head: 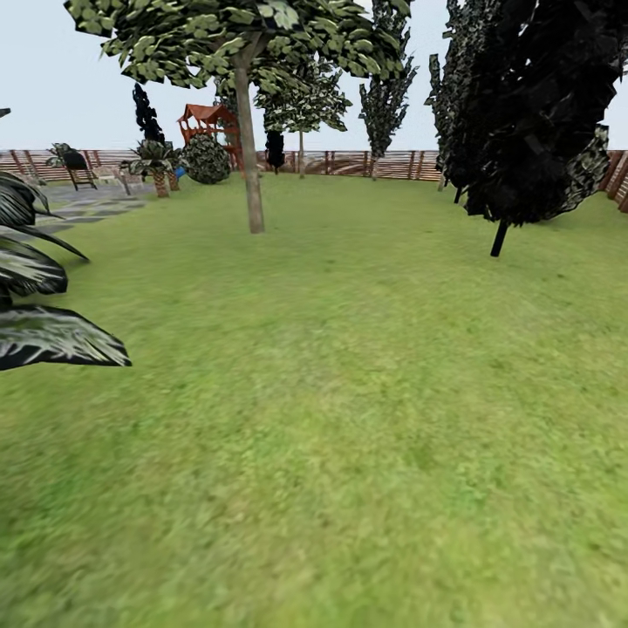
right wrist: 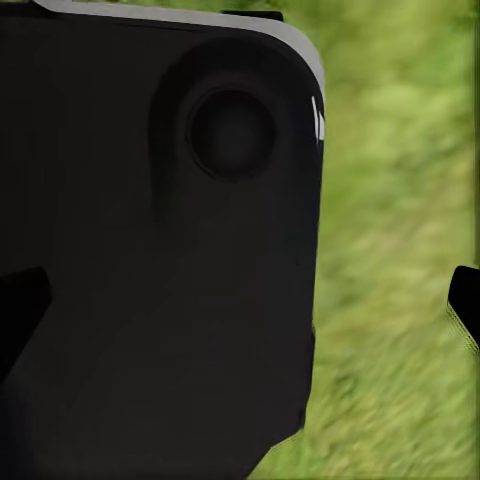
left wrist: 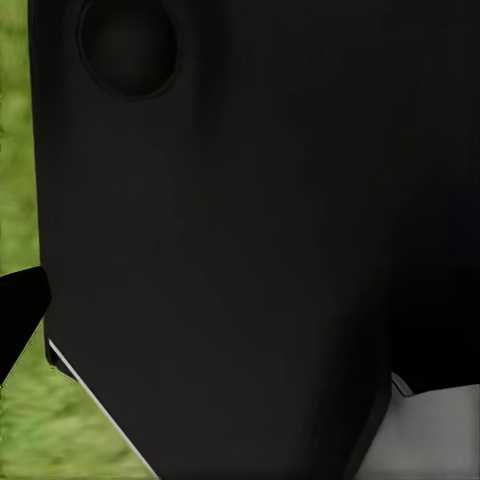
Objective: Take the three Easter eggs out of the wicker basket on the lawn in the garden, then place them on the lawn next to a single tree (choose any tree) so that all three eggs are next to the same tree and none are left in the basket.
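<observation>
Far across the lawn (head: pixel 331 419), straight ahead and a little to the left: one tree (head: pixel 252 174) with a smooth pale trunk and speckled green leaves. Stands straight up from the grass, with bare green all around its foot. Looks like a good tree to choose for the eggs. One more pale tree (head: pixel 301 122) of the same kind, smaller and farther back, close to the brown fence (head: pixel 384 163).

On the right side: a clump of dark trees (head: pixel 523 113) with thin trunks. Too bunched up to count. Allowed too, since any tree will do.

Near the fence on the left: one little palm (head: pixel 160 167) and one red-roofed playset (head: pixel 209 122). At the left edge, close by: three big dark striped leaves (head: pixel 44 336).

Cannot tell from these pictures which way the wicker basket and the three Easter eggs lie, so cannot tell which arm is nearer. No eggs to count yet. Likely just driving for now, so the next job is to turn and look for the basket.

Right gripper (right wrist: pixel 240 300): two dark fingertips (right wrist: pixel 20 305) set wide apart, nothing held between them, so open. Behind them, a black panel (right wrist: pixel 150 200) and blurry grass.

Left gripper (left wrist: pixel 240 310): just one dark fingertip (left wrist: pixel 18 305) to see beside another black panel. Cannot tell if open or closed.
</observation>
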### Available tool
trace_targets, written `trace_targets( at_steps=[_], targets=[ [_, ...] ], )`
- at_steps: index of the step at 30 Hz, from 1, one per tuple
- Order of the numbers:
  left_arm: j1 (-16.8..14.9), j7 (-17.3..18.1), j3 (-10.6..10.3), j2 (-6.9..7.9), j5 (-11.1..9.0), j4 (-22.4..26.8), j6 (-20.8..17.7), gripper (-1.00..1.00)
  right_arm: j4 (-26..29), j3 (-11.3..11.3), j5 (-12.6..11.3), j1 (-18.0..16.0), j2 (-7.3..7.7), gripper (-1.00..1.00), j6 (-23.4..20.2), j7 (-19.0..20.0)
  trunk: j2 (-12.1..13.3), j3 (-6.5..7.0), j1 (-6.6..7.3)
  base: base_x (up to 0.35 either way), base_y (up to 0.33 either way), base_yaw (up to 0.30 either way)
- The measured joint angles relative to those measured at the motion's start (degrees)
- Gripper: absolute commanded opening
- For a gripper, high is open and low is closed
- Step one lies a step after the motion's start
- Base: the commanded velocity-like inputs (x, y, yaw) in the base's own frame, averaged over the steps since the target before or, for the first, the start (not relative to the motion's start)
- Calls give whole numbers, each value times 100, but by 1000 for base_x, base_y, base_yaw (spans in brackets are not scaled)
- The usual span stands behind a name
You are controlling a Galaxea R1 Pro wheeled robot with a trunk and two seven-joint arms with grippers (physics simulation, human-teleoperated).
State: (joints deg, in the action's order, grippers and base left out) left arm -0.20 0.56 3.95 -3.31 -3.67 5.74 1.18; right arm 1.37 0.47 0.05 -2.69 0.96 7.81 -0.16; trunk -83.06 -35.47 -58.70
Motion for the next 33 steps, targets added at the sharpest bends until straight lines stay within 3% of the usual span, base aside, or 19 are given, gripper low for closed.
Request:
trace_targets(
  at_steps=[33],
  targets=[
    [-3,1,-8,-1,9,1,0,100,-11,-6,2,0,9,100,0,0,0,0,0,339,0,0]
  ],
)
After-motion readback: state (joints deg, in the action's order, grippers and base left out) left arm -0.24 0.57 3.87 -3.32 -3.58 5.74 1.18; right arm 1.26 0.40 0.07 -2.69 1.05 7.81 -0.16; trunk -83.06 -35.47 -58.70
